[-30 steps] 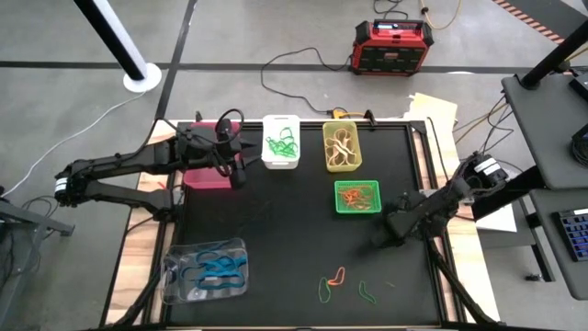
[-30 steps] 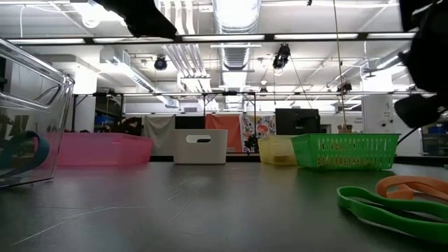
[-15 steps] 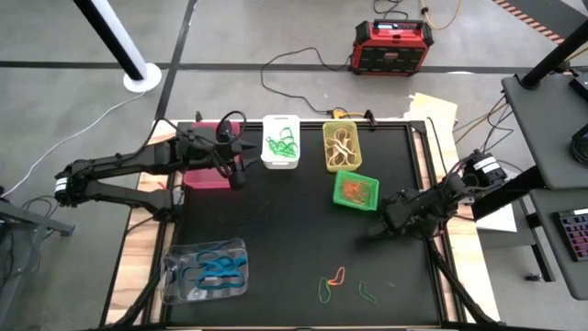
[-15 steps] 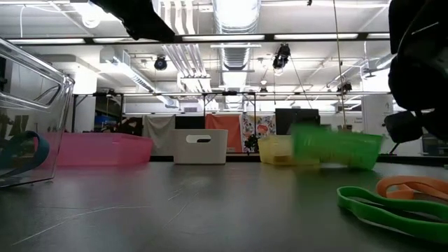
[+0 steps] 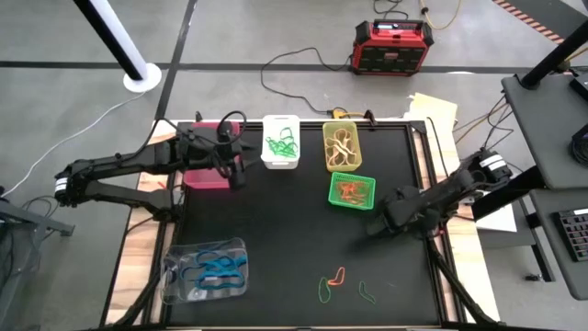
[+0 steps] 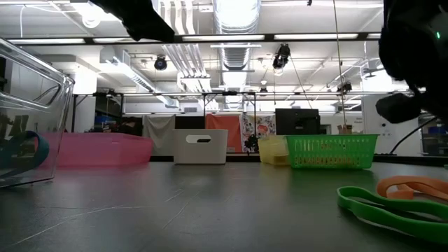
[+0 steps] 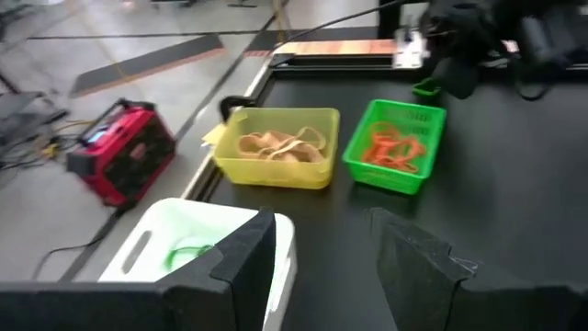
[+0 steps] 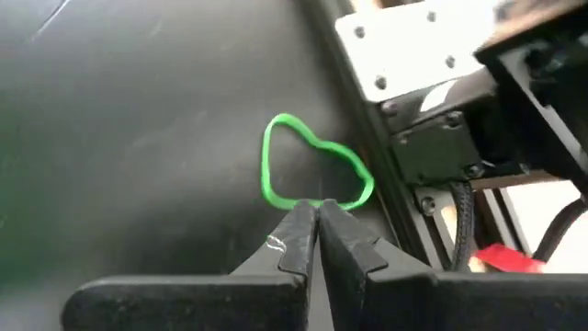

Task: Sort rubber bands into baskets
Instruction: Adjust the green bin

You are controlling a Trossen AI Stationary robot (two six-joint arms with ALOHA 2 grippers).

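Left gripper (image 5: 237,175): fingers (image 7: 241,264) spread wide, nothing between them; poised at the mat's far left, just beside the white basket (image 5: 281,119). Arm laid across the pink basket (image 5: 197,177), covering most of it.

Clear basket (image 5: 167,276): near left corner of the black mat (image 5: 276,221), well apart from the others; blue bands (image 5: 219,267) inside.

White basket: far edge, green bands (image 5: 280,142) inside.

Yellow-green basket (image 5: 341,125): far edge, near the white one; tan bands (image 5: 342,145) inside.

Green mesh basket (image 5: 354,176): just in front of the yellow-green basket, set slightly askew, orange bands (image 5: 352,191) inside. Placed between the far row and the right gripper.

Loose bands: orange-red band (image 5: 336,275) and two green loops (image 5: 323,292) (image 5: 366,292), near edge of the mat, well apart from every basket.

Right gripper (image 5: 375,228): low over the mat, near the mesh basket's corner; fingertips pressed together at the edge of a green band (image 8: 312,170) lying close to the mat's right rail. Whether that band is pinched: cannot tell.

Off the table: red-black box (image 5: 393,46) on the floor beyond the far edge, cables trailing; white pole base (image 5: 142,78) far left; papers (image 5: 432,108) at the far right corner.
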